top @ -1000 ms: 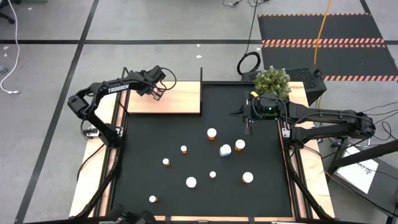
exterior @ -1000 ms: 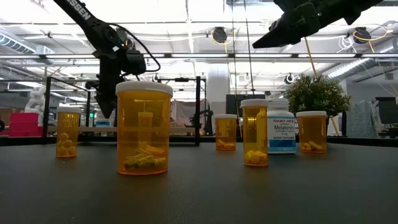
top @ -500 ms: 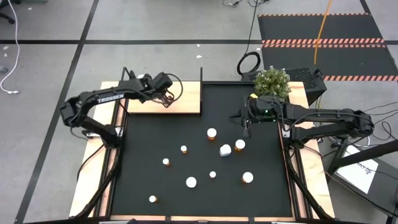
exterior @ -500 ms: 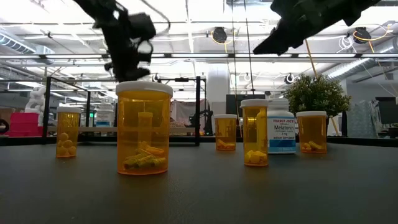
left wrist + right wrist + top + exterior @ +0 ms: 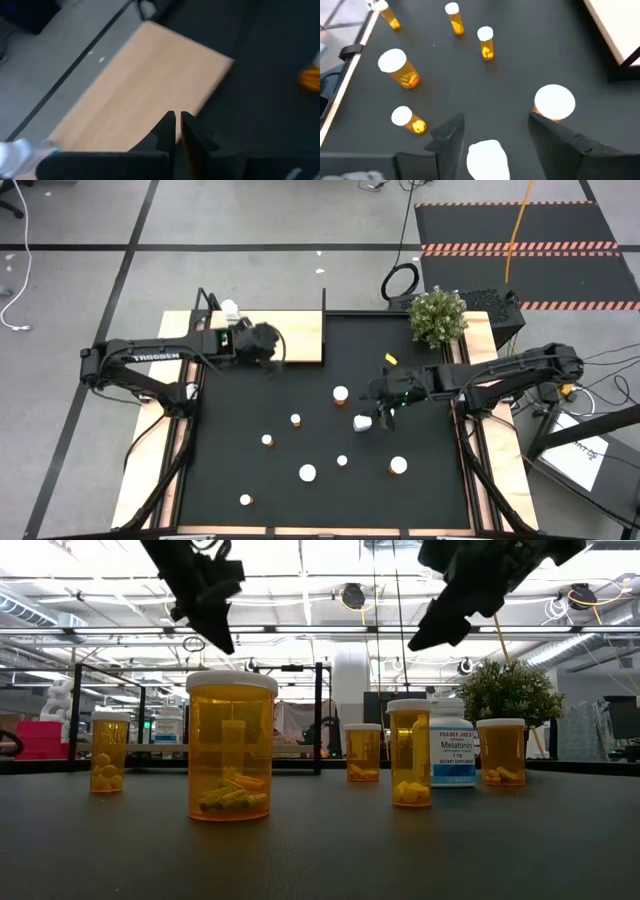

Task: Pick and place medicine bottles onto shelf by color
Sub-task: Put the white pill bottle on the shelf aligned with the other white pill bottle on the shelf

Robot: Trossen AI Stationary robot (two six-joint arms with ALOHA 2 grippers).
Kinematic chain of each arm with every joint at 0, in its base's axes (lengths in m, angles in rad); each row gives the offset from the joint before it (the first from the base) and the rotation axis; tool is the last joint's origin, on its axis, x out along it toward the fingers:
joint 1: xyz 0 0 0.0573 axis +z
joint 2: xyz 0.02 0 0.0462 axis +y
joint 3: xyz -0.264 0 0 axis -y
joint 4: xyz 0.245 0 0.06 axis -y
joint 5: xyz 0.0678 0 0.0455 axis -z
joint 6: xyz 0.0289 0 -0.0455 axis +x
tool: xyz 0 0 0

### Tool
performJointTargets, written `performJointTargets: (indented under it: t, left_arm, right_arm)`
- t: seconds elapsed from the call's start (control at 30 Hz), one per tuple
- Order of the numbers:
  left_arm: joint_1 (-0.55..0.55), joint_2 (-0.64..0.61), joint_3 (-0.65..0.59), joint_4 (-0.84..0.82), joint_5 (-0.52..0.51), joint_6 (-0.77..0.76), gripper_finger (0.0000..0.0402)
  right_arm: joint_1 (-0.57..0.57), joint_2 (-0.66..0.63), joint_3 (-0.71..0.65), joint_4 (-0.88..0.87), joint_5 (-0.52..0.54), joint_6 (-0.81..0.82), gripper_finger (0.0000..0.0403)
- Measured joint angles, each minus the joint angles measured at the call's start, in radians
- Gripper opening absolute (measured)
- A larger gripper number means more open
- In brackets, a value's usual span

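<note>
Fingers of the right claw [image 5: 492,142] stand apart, and the small white round medicine bottle [image 5: 487,159] sits upright below them on the black bench [image 5: 300,380]. The left claw [image 5: 177,131] (fingers together, empty) waits far off over the light-wood shelf [image 5: 295,335].
</note>
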Motion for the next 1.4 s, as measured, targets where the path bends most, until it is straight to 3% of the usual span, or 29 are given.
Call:
performJointTargets:
  t: [0.17, 0.37, 0.6, 0.87, 1.1, 1.4]
  left_arm:
    - [-0.120, 0.000, 0.000, 0.029, 0.000, -0.008, 0.0033]
    - [-0.213, 0.000, 0.000, 0.125, -0.015, 0.001, 0.0033]
    - [-0.276, 0.013, -0.001, 0.229, -0.021, 0.035, 0.0033]
    - [-0.292, 0.035, 0.000, 0.292, -0.027, 0.048, 0.0033]
    - [-0.295, 0.065, 0.000, 0.303, -0.025, 0.057, 0.0033]
    - [-0.313, 0.113, 0.002, 0.345, -0.018, 0.062, 0.0033]
  right_arm:
    - [0.079, 0.047, 0.032, -0.089, 0.009, 0.082, 0.0239]
    - [0.147, 0.063, 0.033, -0.184, 0.099, 0.100, 0.0261]
    - [0.122, 0.086, 0.030, -0.195, 0.132, 0.032, 0.0309]
    - [0.053, 0.204, 0.030, -0.135, 0.054, -0.045, 0.0326]
    - [0.040, 0.266, 0.030, -0.118, 0.016, -0.088, 0.0295]
    - [0.038, 0.264, 0.030, -0.088, -0.006, -0.093, 0.0190]
